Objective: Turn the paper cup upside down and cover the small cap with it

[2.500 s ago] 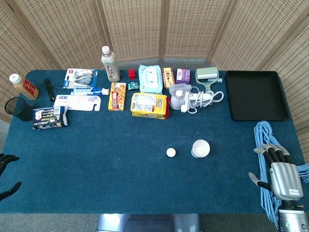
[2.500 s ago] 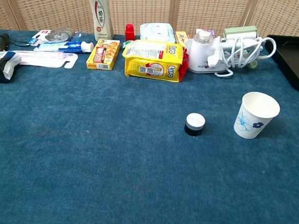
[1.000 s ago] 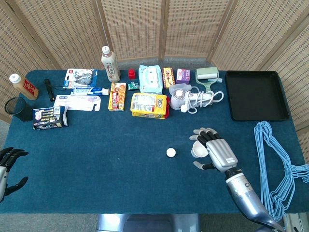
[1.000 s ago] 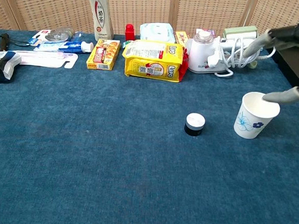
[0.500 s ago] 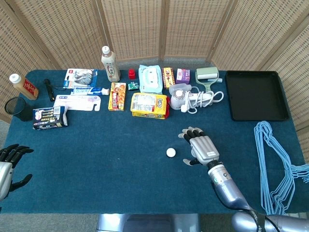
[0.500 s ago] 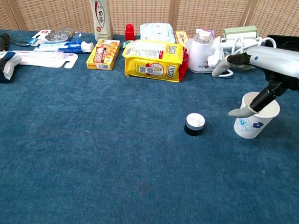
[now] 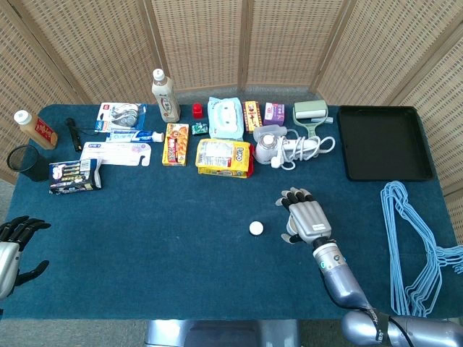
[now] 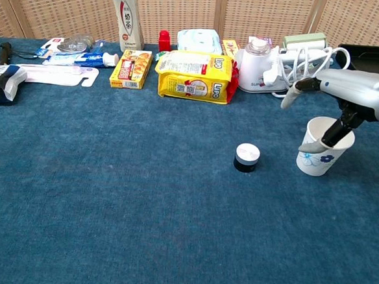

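Paper cup (image 8: 325, 146) is upright on the blue cloth, right of the small cap (image 8: 247, 157), and my right hand (image 8: 348, 101) has swung in over it in the last couple of seconds, shifting slightly just now. Fingers are spread wide, thumb tip down at the rim, nothing gripped, so flipping hasn't started. Left hand (image 7: 13, 244) sits open at the table's edge, barely moved.
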### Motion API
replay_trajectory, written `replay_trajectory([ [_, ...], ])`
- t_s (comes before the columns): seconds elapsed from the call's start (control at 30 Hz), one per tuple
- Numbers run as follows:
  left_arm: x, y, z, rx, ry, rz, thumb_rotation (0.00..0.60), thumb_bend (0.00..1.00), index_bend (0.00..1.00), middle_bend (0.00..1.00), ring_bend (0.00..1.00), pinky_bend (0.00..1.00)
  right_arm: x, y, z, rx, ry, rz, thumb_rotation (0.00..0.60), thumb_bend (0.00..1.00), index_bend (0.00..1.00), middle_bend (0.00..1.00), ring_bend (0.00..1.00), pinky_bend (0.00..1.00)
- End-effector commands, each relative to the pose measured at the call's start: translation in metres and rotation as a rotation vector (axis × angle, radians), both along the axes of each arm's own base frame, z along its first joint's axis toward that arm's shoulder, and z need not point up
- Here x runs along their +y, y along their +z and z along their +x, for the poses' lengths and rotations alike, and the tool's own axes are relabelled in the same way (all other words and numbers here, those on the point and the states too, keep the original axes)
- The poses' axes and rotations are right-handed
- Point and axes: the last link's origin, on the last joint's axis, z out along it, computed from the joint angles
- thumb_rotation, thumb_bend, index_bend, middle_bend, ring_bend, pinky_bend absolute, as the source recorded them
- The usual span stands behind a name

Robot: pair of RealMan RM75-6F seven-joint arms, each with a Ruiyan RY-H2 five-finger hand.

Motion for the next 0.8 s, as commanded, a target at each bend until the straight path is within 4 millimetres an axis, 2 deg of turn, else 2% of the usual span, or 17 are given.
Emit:
replay_trajectory([
  [0.03, 0.000, -0.001, 0.000, 0.000, -0.001, -0.003, 0.600, 0.18, 0.28, 0.28, 0.17, 0.18, -0.001, 0.000, -0.003, 0.008, -0.006, -0.002, 0.556, 0.24, 0.28, 0.15, 0.09, 0.08],
  [0.33, 0.000, 0.000, 0.001, 0.002, 0.003, 0.001, 0.600, 0.18, 0.28, 0.28, 0.17, 0.18, -0.003, 0.000, -0.013, 0.045, -0.022, -0.004, 0.560, 0.24, 0.31, 0.16, 0.10, 0.08],
  [0.8, 0.000, -0.002, 0.001, 0.002, 0.000, -0.002, 0.600, 0.18, 0.28, 0.28, 0.17, 0.18, 0.000, 0.010, -0.021, 0.077, -0.040, -0.007, 0.553, 0.24, 0.31, 0.17, 0.11, 0.08],
])
